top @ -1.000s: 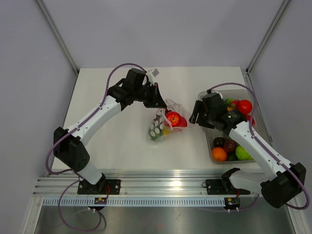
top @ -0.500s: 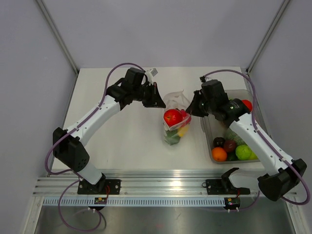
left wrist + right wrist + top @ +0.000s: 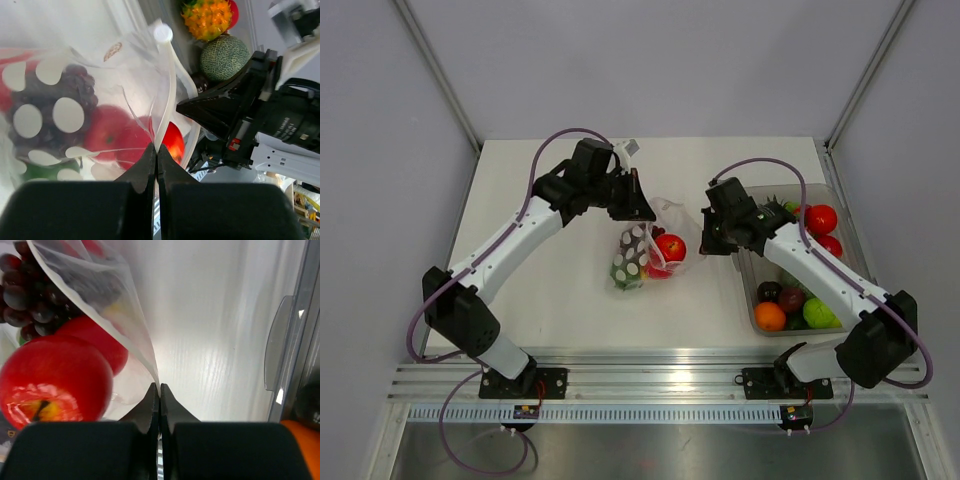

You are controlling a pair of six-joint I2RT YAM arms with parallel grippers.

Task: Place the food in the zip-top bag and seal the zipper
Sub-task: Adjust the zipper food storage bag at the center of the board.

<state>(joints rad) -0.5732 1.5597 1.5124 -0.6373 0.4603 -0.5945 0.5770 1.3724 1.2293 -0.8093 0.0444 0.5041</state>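
The zip-top bag [image 3: 638, 255], clear with white dots, hangs between both grippers just above the table. It holds food: a red apple [image 3: 670, 247], a dark grape bunch [image 3: 75, 92], another red piece [image 3: 107, 137] and a green piece. My left gripper [image 3: 645, 211] is shut on the bag's mouth edge [image 3: 156, 147], where the zipper strip [image 3: 171, 90] runs up from the jaws. My right gripper [image 3: 706, 242] is shut on the bag's opposite edge [image 3: 159, 386]. In the right wrist view the apple [image 3: 52, 382] and grapes [image 3: 22, 300] press against the film.
A rigid clear tray [image 3: 748, 290] stands at the right with several toy fruits: a red one [image 3: 822, 218], an orange [image 3: 770, 316], a green one [image 3: 817, 312]. Its wall [image 3: 280, 345] is close beside my right gripper. Grey walls enclose the white table [image 3: 550, 290].
The right gripper has shut on the bag's edge. The bag swung right half a second ago, then back left, and the right arm followed leftward.
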